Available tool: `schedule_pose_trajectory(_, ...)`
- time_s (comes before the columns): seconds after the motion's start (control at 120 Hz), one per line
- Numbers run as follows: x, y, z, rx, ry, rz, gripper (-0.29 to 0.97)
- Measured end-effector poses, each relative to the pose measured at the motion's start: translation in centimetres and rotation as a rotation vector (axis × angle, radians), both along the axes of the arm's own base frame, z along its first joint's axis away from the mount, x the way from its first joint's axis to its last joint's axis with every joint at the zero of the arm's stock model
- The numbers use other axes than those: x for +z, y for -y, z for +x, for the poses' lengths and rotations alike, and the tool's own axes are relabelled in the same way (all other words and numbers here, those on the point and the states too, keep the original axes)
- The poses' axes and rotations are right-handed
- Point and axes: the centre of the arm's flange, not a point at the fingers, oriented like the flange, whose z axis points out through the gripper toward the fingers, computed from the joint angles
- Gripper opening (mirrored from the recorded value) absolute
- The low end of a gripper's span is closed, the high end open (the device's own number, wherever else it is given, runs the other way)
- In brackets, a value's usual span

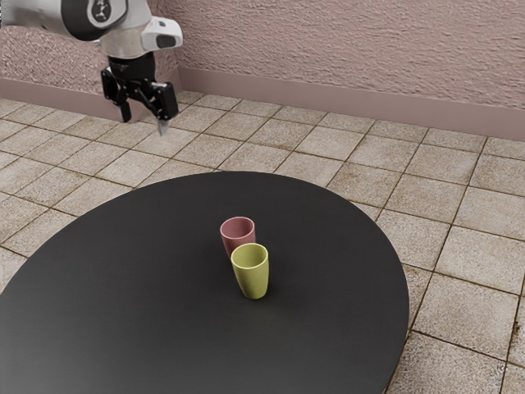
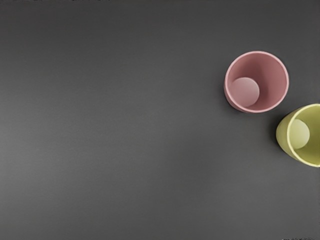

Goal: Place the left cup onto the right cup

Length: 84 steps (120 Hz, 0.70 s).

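Beside the pink cup stands a yellow cup.

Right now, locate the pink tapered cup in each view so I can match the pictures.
Exterior view: pink tapered cup upright near the middle of the round black table, just behind the yellow-green cup.
Wrist view: pink tapered cup seen from above, beside the yellow-green cup.
Shared landmark: the yellow-green cup.

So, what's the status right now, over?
Claw open, empty, up high. Pink cup and green cup upright, close together, not yet stacked. Nothing between claw and cups.
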Motion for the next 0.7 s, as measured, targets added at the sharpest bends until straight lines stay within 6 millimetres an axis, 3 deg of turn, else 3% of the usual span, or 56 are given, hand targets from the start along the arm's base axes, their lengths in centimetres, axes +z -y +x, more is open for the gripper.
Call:
schedule_pose_trajectory(0.267,0.1,1.9,0.2,-0.035,0.011,0.014,0.68)
schedule_pose_trajectory(0.55,-1.2,7.3,0.6,-0.038,0.010,0.033,0.68)
schedule_pose_trajectory(0.7,-2.2,8.8,1.0,0.017,0.007,0.035,0.68)
